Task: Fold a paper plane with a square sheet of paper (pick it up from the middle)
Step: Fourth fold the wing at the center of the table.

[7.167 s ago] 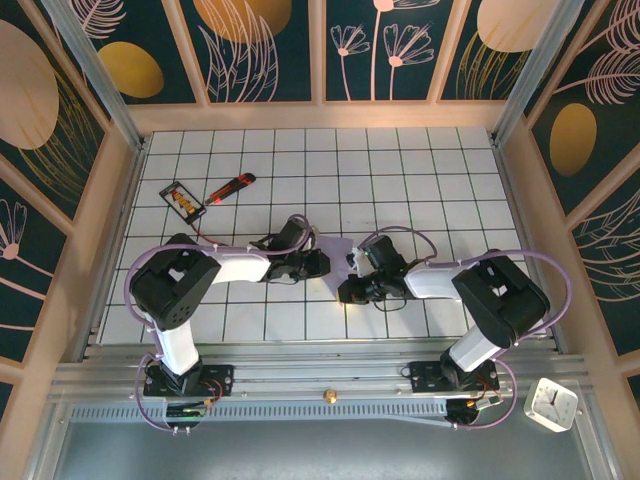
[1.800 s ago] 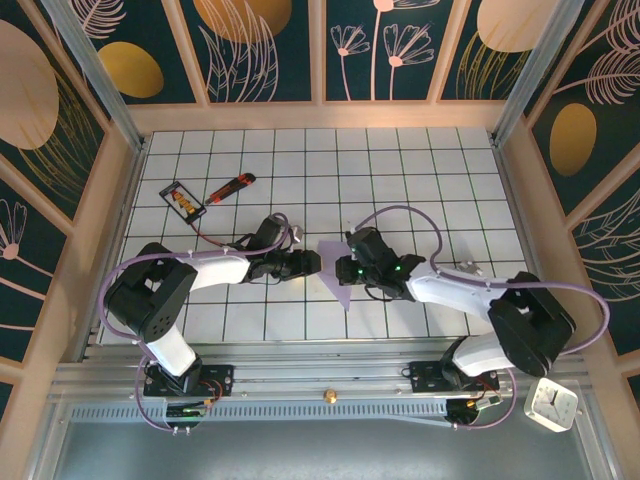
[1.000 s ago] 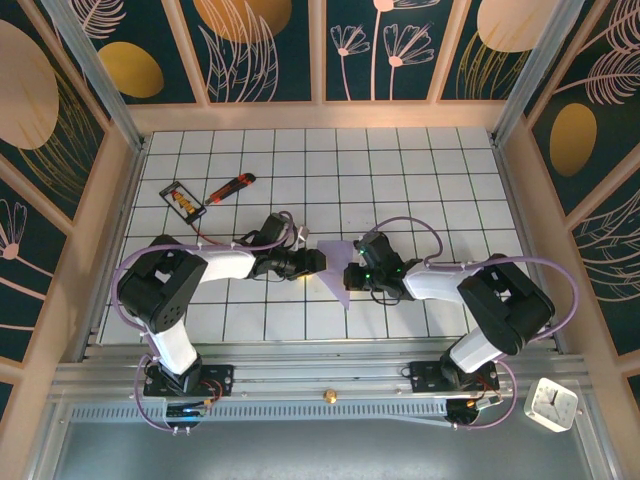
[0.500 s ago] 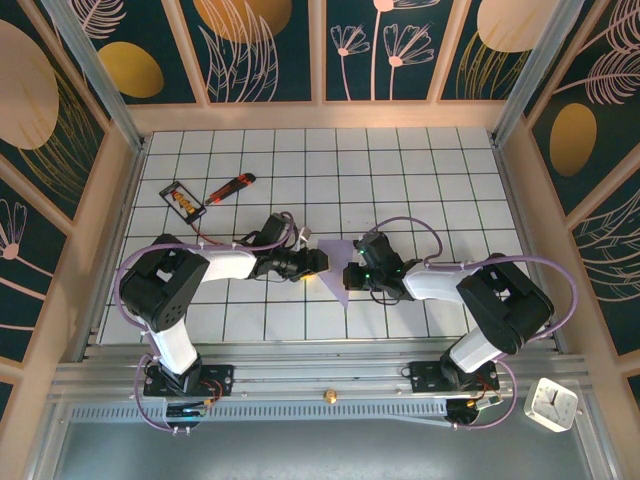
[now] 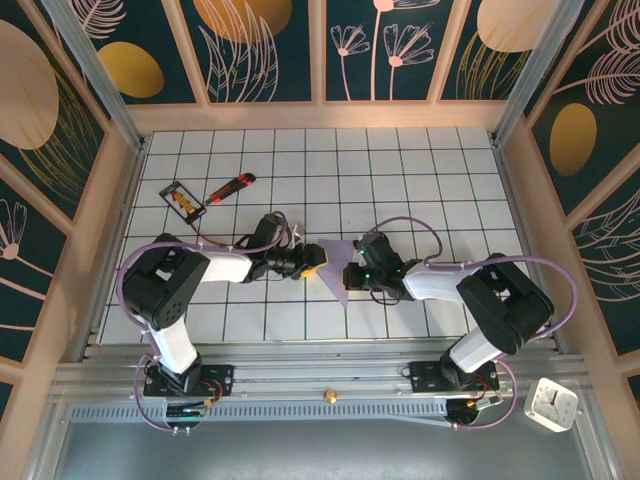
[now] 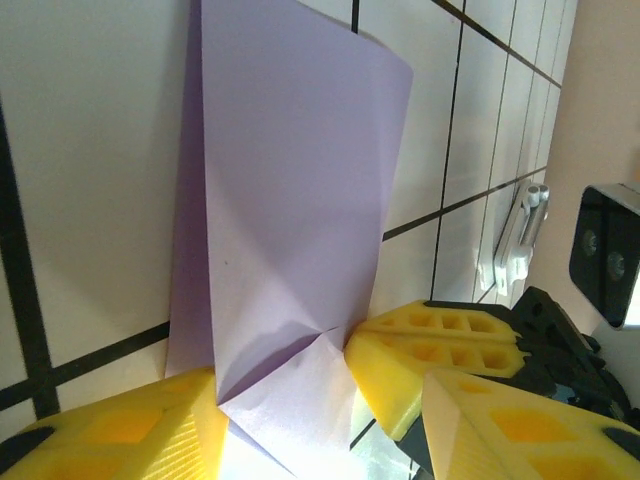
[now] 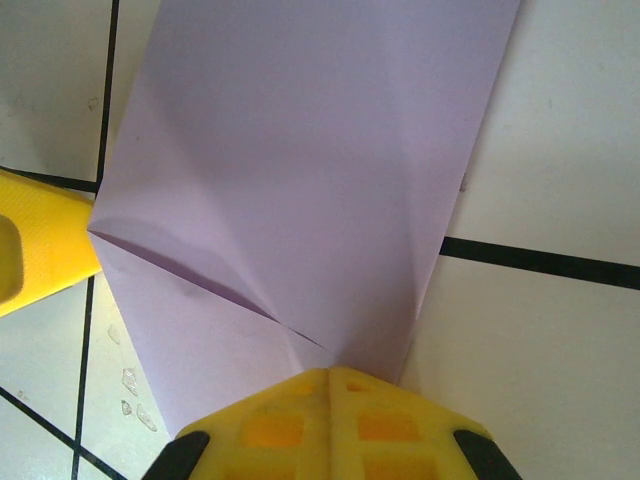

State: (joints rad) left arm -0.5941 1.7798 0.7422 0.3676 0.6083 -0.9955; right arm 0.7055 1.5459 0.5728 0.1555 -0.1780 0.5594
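On the bench, the square sheet of paper, part folded, lies near the middle. Left end effector stands half open, straddling its near corner. Right end effector is closed at the crease; its tips hide whether paper is pinched

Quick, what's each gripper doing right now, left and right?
The left gripper is open, one finger against the folded lavender paper, not holding it.
The right gripper is shut on that paper's edge.
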